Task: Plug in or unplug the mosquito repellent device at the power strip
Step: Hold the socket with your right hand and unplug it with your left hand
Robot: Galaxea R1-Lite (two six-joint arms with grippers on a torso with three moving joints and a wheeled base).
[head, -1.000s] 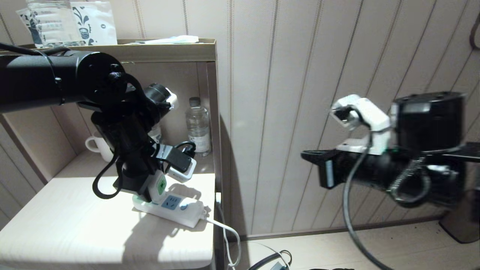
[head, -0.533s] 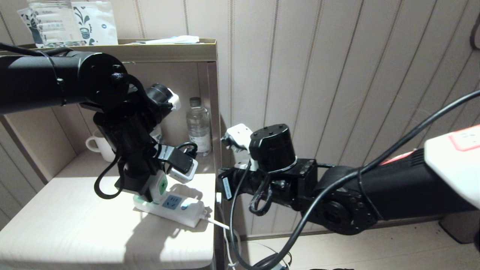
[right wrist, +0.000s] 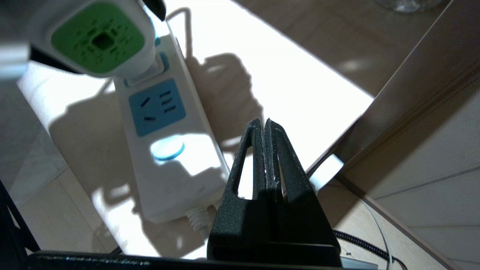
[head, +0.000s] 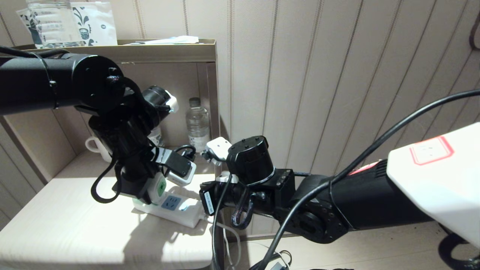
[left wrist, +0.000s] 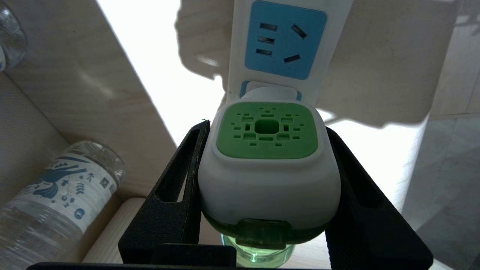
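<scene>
My right gripper (right wrist: 265, 125), its matte black ribbed fingers pressed flat together with nothing between them, hovers just off the cable end of the strip (head: 176, 212). That strip is a long, smooth white plastic bar with blue sockets, lying on the pale wood-grain shelf (head: 67, 232). Farther in, my left gripper (left wrist: 268, 150) clamps the repellent (left wrist: 268, 157) by the sides of its rounded-square white head with the perforated green centre, seated in the strip's socket; a clear ridged bottle (head: 197, 125) stands behind.
</scene>
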